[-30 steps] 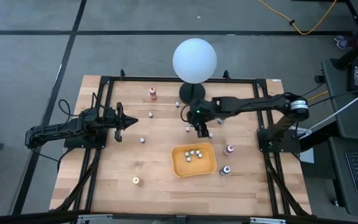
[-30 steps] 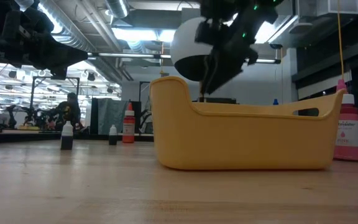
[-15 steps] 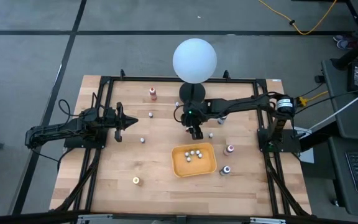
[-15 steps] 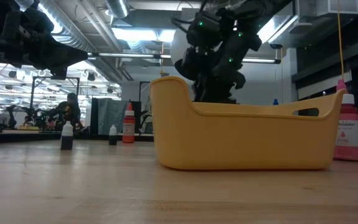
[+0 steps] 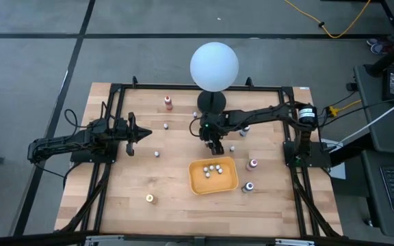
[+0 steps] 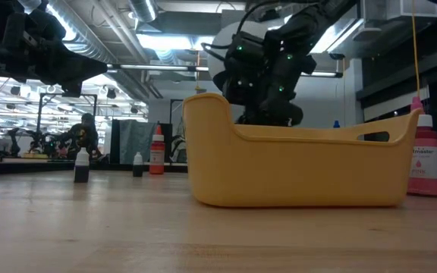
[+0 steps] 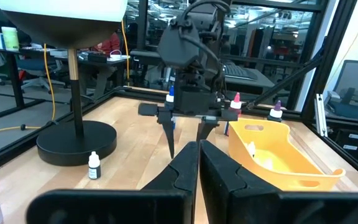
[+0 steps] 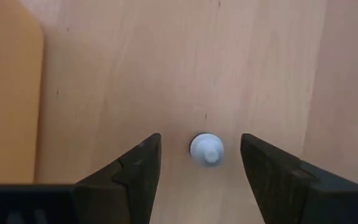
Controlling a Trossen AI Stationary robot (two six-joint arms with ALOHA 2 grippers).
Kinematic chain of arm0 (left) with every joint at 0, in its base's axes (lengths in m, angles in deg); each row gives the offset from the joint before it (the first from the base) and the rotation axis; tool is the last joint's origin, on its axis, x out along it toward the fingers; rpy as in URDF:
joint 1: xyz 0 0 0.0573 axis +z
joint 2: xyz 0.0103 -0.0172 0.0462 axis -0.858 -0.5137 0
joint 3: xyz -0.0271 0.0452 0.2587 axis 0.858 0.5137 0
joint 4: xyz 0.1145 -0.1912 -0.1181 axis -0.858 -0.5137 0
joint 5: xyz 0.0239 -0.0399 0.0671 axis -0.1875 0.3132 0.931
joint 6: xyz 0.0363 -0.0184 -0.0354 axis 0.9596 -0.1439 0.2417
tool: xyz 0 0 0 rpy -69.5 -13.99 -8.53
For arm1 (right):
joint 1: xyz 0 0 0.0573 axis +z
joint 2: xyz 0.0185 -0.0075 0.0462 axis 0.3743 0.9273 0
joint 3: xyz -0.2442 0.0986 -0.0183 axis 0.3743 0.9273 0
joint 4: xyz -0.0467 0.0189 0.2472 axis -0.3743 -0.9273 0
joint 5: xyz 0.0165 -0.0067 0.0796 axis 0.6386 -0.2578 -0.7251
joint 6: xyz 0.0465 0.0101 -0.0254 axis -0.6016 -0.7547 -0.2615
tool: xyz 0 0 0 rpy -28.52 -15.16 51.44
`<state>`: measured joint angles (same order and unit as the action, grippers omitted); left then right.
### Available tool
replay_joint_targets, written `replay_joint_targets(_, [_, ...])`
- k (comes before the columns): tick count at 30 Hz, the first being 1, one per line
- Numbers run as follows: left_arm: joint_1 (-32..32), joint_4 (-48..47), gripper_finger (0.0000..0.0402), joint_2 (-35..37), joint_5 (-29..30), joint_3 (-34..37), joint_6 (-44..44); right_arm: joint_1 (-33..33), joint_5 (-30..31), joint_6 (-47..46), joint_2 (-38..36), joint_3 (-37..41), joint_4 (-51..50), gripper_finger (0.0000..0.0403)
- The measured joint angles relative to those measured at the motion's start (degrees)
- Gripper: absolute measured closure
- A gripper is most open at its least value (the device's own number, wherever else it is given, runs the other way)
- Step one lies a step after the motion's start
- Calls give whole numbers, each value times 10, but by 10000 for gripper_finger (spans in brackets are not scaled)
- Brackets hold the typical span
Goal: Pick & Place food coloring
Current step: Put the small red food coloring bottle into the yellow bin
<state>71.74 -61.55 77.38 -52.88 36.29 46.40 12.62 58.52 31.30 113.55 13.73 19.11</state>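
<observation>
My right gripper [image 5: 213, 144] hangs open, fingers pointing down, just beyond the far rim of the yellow tray [image 5: 198, 183]. In the right wrist view a tiny bottle, seen as a round white cap [image 8: 205, 150], stands upright on the wood between the right gripper's [image 8: 201, 163] two fingers, with a gap on each side. Several white-capped bottles [image 5: 213, 169] lie in the tray. More stand on the table: red [image 5: 168, 103], pink [image 5: 252, 164], purple [image 5: 248, 186] and orange [image 5: 150, 199]. My left gripper [image 5: 144, 132] is shut and waits near the table's left side.
A lamp with a white globe [image 5: 214, 65] and round black base [image 7: 76, 142] stands at the far edge, just behind the right gripper. Small white-capped bottles [image 5: 157, 154] [image 5: 166, 127] [image 5: 232, 147] dot the middle of the table. A black frame [image 5: 108, 157] runs round the tabletop.
My right gripper has moved a little toward the table's left along the tray's far rim and come down behind the tray. The arm has lowered toward the table. The left arm and the bottles have kept still.
</observation>
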Motion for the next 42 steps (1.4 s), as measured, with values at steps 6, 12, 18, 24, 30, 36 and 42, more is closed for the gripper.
replay_joint_targets(6, [0, 0, 390, 0, 0, 0, 0, 0, 0, 0, 9, 0, 2, 184])
replay_joint_targets(12, [0, 0, 393, 0, 0, 0, 0, 0, 0, 0, 9, 0, 5, 224])
replay_joint_targets(18, [0, 0, 390, 0, 0, 0, 0, 0, 0, 0, 9, 0, 5, 303])
replay_joint_targets(24, [0, 0, 390, 0, 0, 0, 0, 0, 1, 0, 7, -5, -5, 341])
replay_joint_targets(30, [0, 0, 390, 0, 0, 0, 0, 4, 56, 4, -12, -72, -81, 329])
replay_joint_targets(36, [0, 1, 391, -1, 0, 0, 0, 33, 76, -1, -41, -147, -178, 335])
replay_joint_targets(42, [0, 1, 392, 0, 2, 0, 0, 94, 47, -56, -97, -146, -208, 336])
